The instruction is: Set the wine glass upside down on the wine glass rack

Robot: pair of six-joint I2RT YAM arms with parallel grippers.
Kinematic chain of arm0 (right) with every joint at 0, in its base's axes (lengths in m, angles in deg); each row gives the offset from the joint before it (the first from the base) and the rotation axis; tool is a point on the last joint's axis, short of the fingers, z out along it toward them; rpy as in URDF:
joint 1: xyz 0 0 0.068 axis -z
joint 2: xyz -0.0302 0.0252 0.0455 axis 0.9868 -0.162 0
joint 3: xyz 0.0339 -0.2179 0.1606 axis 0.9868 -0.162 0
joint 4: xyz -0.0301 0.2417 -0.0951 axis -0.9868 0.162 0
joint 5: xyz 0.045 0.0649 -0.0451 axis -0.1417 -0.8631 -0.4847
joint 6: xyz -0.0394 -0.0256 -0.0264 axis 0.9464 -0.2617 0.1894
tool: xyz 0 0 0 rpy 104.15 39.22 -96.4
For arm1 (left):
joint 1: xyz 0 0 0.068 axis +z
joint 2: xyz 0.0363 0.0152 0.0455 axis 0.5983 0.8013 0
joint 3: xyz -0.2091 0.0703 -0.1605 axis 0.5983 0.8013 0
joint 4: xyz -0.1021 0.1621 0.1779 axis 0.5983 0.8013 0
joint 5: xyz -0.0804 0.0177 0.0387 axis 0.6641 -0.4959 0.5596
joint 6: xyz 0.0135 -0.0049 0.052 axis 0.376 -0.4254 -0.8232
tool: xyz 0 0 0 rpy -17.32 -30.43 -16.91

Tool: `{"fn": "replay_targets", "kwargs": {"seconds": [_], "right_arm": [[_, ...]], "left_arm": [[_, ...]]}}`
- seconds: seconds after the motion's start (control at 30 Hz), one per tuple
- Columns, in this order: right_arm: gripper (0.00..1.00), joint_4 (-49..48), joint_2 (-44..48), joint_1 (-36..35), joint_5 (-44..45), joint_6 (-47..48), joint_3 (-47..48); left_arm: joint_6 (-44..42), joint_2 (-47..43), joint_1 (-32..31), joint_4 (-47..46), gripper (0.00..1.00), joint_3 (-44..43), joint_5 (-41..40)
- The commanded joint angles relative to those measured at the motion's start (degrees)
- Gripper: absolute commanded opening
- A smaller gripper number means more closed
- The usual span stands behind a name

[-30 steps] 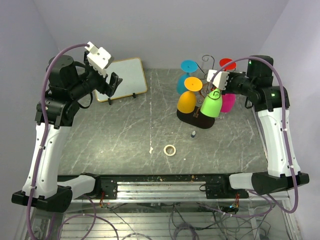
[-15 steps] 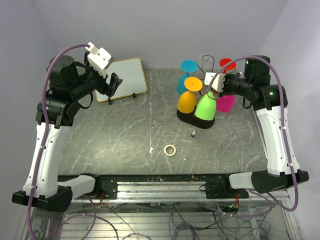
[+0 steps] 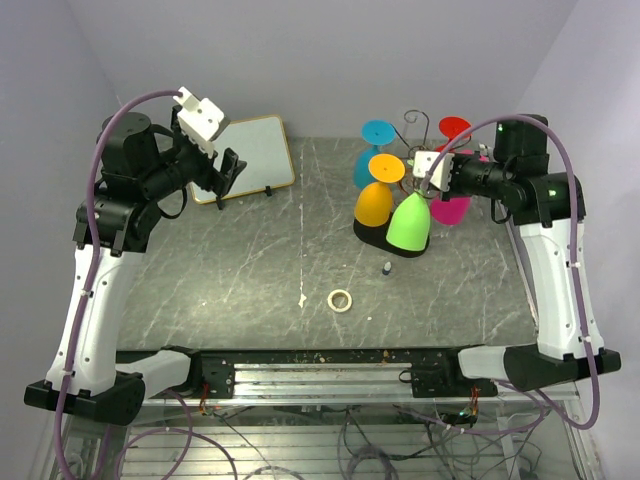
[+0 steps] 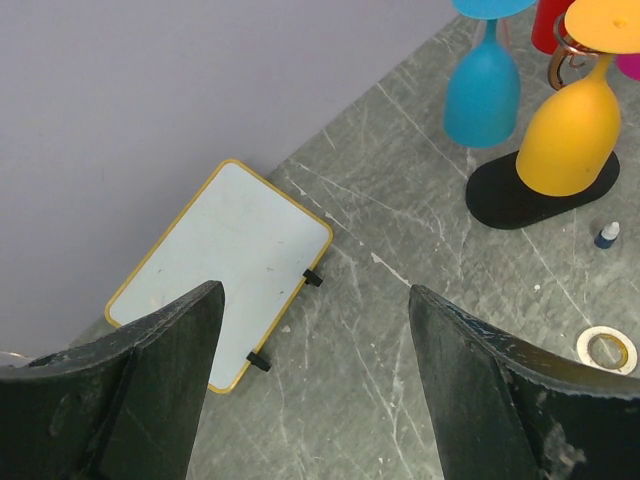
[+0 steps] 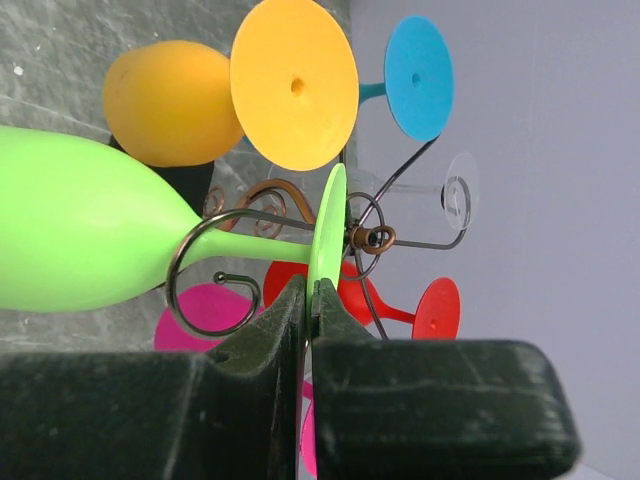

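Above grey tabletop [image 3: 250,270], level right fingers [image 5: 265,345] clamp green wine glass [image 3: 408,222] by its foot at rack [image 4: 500,195]; raised left fingers [image 4: 150,370] gape.

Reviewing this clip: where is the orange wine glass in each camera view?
Top external: the orange wine glass is right of centre, hanging bowl-down, left of the green wine glass.
Left wrist: upper right, its bowl above the black base of the rack.
Right wrist: upper left, its foot disc facing the camera.
Shared landmark: the blue wine glass, next to it in all three.
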Motion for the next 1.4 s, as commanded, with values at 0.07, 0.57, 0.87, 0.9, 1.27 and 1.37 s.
{"fn": "replay_targets", "kwargs": {"seconds": [0.07,0.57,0.87,0.9,1.27,1.37], "right_arm": [[0.00,2.2,2.6,-0.2,-2.1,-0.4,1.6],[0.00,1.6,6.3,0.6,1.0,-2.3,-2.0],[0.01,0.7,7.5,1.5,2.6,-3.4,-3.1],[0.01,0.7,7.4,1.5,2.6,-3.4,-3.1],[0.02,-1.0,7.3,1.7,4.3,-3.6,-5.3],[0.02,-1.4,7.1,1.7,4.7,-3.5,-5.8]], "left_arm": [[-0.6,-1.1,0.8,-0.8,0.85,0.1,1.8],[-0.4,-1.8,1.2,-0.9,0.85,0.9,3.5],[-0.8,-2.3,1.4,-0.7,0.85,1.7,4.3],[-0.9,-2.3,1.4,-0.7,0.85,1.8,4.3],[-1.4,-2.7,1.4,-0.3,0.85,2.3,4.7],[-1.7,-2.7,1.4,-0.3,0.85,2.4,4.8]]}}
